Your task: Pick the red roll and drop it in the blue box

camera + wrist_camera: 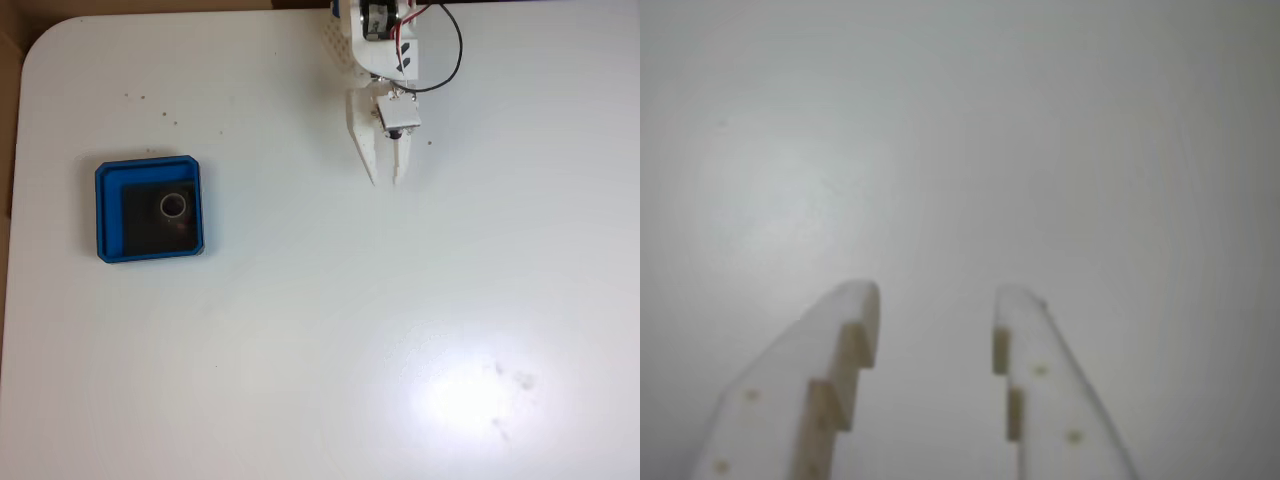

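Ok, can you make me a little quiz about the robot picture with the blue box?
1. True or false: the red roll lies inside the blue box.
2. What is between the fingers of the gripper? A) the roll B) nothing C) a cable
3. In the fixed view, the box sits to the ____ of the gripper.

Key:
1. True. It rests on the box's black floor.
2. B. The wrist view shows the gripper open over bare white table.
3. Left.
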